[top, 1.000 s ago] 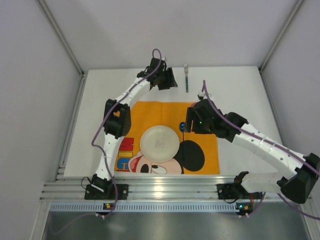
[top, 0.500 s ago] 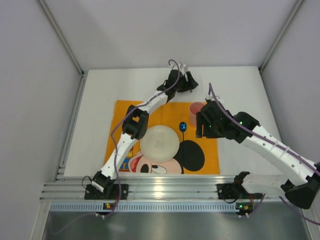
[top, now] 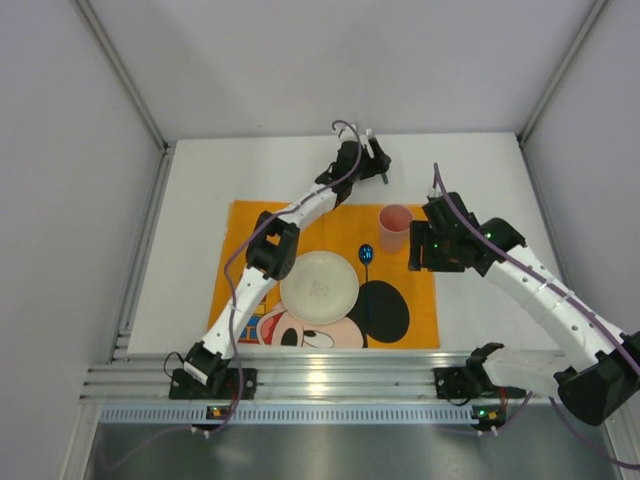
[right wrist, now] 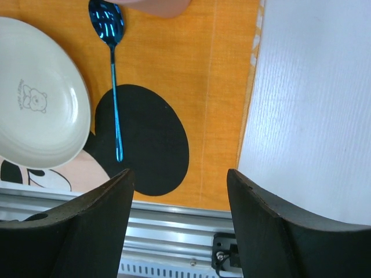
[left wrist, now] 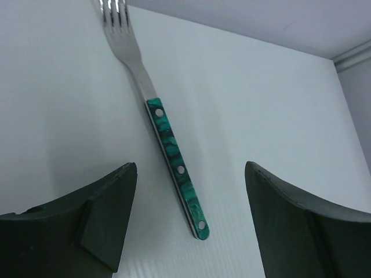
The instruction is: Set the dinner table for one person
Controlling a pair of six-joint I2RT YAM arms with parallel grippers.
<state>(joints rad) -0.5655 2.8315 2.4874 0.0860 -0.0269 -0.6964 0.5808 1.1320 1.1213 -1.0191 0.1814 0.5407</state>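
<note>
On the white dinner table (top: 480, 170) lies an orange Mickey Mouse mat (top: 250, 225). It carries a cream plate (top: 319, 287) (right wrist: 35, 98), a blue spoon (top: 367, 254) (right wrist: 113, 75) to the plate's right, and an upright pink cup (top: 394, 228). A fork with a green handle (left wrist: 174, 162) lies on the bare table beyond the mat. My left gripper (top: 370, 163) (left wrist: 191, 168) hovers open over it, a finger on each side of the handle's end, and hides the fork from above. My right gripper (top: 422, 248) (right wrist: 179, 174) is open and empty, just right of the cup, above the mat's right edge.
A ribbed aluminium rail (top: 330, 380) (right wrist: 174, 237) runs along the near edge, with both arm bases on it. Grey walls close in the table at the back and both sides. Bare white tabletop lies right of the mat (right wrist: 313, 104).
The left arm swung right from just left of the fork to over it, and its jaws widened. The right arm drew back to the right, uncovering the pink cup.
</note>
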